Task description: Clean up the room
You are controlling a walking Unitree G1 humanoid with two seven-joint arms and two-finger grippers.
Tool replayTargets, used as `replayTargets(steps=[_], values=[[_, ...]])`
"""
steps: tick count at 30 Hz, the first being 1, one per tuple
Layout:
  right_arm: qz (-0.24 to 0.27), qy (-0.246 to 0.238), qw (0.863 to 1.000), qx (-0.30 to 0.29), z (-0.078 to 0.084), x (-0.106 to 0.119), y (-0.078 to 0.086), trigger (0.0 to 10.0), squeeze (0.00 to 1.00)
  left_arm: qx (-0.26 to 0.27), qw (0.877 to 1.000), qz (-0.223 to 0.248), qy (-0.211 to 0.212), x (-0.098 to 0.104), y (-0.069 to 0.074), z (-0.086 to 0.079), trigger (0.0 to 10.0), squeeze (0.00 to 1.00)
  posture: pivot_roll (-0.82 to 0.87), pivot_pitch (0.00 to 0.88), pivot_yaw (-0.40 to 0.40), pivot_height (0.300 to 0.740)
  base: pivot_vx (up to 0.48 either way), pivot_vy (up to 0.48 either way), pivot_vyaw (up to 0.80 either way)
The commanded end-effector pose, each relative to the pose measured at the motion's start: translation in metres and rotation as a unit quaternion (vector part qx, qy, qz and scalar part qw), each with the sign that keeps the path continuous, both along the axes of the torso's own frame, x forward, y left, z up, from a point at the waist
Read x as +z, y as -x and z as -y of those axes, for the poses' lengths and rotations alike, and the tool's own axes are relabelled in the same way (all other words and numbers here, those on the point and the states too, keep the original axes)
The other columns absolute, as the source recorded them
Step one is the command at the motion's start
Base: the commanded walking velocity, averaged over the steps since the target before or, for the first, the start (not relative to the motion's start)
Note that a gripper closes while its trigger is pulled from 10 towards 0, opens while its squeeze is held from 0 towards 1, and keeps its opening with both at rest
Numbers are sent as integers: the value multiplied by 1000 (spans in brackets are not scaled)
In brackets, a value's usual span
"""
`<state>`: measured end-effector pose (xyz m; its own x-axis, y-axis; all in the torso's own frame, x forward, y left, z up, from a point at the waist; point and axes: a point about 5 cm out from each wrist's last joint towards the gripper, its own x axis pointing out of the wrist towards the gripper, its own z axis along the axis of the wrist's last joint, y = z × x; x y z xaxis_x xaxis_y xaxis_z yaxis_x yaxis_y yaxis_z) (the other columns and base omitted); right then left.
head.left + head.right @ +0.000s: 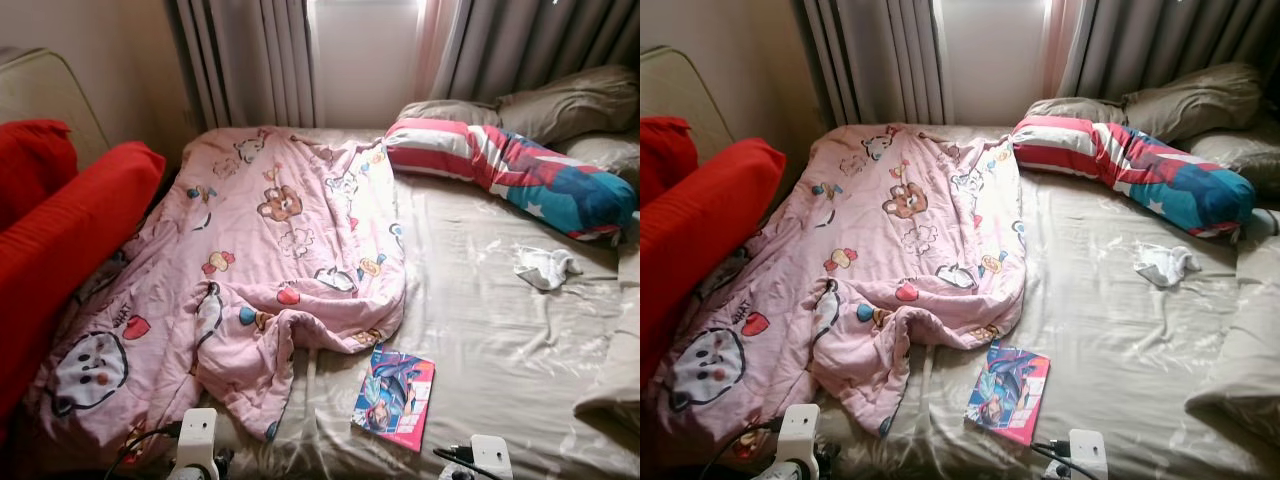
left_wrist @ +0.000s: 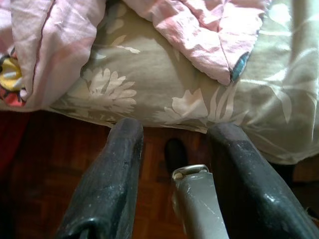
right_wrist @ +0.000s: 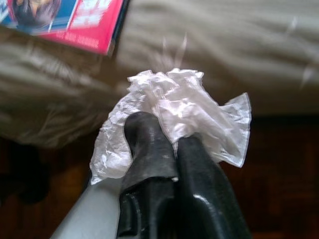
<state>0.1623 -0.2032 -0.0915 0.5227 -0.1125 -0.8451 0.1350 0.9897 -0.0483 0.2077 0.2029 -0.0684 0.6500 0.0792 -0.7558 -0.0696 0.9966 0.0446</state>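
Crumpled wrapper [image 3: 172, 117] is clamped in my right pincer [image 3: 167, 142] just off the bed [image 1: 480, 330] edge, near the magazine [image 1: 394, 396]; left pincer [image 2: 174, 149] fingers apart over the floor.

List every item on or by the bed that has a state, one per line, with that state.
Pink cartoon blanket: rumpled, spread over the bed's left half.
Striped bolster: lying at the head.
White sock: crumpled on the sheet.
Comic book: closed, flat near the bed's foot edge.
Curtains: parted, with light between them.
Left gripper: open, holding nothing.
Right gripper: shut on crumpled white plastic wrap.
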Motion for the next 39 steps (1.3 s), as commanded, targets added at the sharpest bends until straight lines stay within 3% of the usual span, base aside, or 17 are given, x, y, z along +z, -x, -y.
replayTargets(steps=[1, 39], values=[[-3, 2, 1000, -1, 1, 0, 0, 10000, 0, -2, 1000, -12, 3, -3, 5, 1, 10000, 0, -54, 0, 25, 740, -274, 0, 0], [-4, 0, 1000, 4, 2, 1, -1, 10000, 0, -3, 1000, -10, 3, -2, 2, 2, 10000, 0, -54, 0, 23, 740, -272, 0, 0]])
